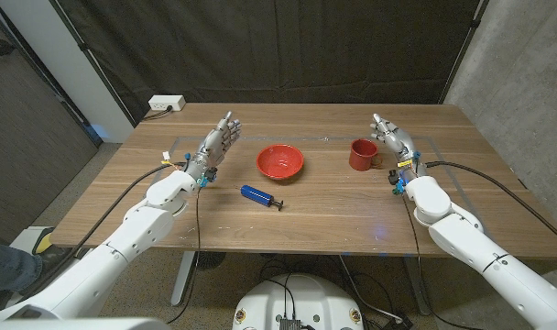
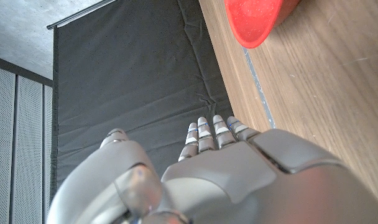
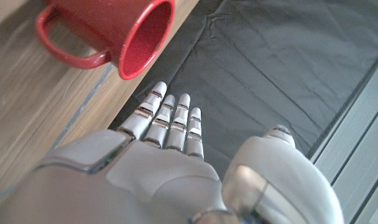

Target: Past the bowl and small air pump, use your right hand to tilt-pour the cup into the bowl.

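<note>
No brand, label or writing is readable on anything here. In the head view my right hand (image 1: 391,139) stands just right of the cup (image 1: 362,155), right of centre in the frame, fingers extended and apart, gripping nothing; whether it touches the cup's handle I cannot tell. In the right wrist view the same hand (image 3: 170,155) shows its back with fingers straight, and the cup (image 3: 111,34) is cut off by the frame's upper left edge, its red inside showing but its contents hard to make out. My left hand (image 1: 216,145) stands left of centre, fingers spread, holding nothing. The bowl (image 1: 279,161) sits mid-frame between my hands, well apart from both; it is empty. In the left wrist view the bowl (image 2: 258,20) is clipped by the top edge, above my left hand (image 2: 239,168). The pump (image 1: 259,195), blue with a black end, lies just below the bowl in the head view. The table (image 1: 315,220) is brown wood with a faint taped outline. A black curtain (image 1: 260,46) hangs behind, and a white power strip (image 1: 167,104) sits at the table's upper left corner.
</note>
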Available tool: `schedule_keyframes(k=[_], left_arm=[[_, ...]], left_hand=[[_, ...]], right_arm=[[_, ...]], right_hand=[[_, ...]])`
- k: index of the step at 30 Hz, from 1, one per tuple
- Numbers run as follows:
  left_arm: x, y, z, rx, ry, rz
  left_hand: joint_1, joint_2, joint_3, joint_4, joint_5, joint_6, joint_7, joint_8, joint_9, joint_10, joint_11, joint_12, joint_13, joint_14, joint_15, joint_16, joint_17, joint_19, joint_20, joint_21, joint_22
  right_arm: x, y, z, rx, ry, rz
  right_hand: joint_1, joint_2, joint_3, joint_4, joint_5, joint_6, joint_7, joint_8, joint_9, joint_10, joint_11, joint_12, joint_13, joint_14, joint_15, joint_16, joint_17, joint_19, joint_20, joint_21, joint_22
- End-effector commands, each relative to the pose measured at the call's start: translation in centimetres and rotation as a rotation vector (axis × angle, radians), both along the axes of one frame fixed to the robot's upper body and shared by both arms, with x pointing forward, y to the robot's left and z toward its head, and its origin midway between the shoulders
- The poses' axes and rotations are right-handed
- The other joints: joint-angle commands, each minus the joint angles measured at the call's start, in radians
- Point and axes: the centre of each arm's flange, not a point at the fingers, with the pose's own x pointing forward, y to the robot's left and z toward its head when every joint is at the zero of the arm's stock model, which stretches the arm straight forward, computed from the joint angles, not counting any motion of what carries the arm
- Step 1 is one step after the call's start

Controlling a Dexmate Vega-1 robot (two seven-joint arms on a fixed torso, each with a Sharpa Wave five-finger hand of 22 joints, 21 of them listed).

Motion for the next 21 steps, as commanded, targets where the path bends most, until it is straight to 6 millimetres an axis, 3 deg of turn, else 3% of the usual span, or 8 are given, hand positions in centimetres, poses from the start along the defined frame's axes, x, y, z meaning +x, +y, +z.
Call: schedule_keyframes(k=[1,21], left_arm=[[-0.61,0.59,-0.34,-0.014,-0.001,0.018],[-0.65,0.98,-0.91,-0.026,-0.019,-0.007]], left_hand=[[-0.008,0.005,-0.008,0.002,-0.001,0.006,-0.004,-0.003,0.002,0.006,-0.003,-0.003,0.004,0.009,0.001,0.004,0.006,0.001,0.001,0.003,0.006],[-0.017,0.001,-0.017,0.007,0.0,0.005,-0.006,-0.004,0.002,0.006,-0.004,-0.003,0.004,0.007,0.0,0.003,0.006,-0.001,0.002,0.002,0.006]], right_arm=[[0.51,-1.42,0.57,0.169,-0.045,0.164],[-0.02,-1.42,0.15,0.201,0.021,0.173]], right_hand=[[-0.01,0.0,-0.001,0.007,-0.001,0.007,0.003,0.006,-0.001,0.015,0.0,0.006,0.002,0.014,0.001,0.004,0.002,0.01,-0.032,0.005,0.0],[-0.02,0.008,-0.003,0.013,-0.008,0.014,0.005,0.005,-0.002,0.019,0.018,0.005,0.002,0.018,0.016,0.002,0.002,0.012,-0.023,0.002,0.0]])
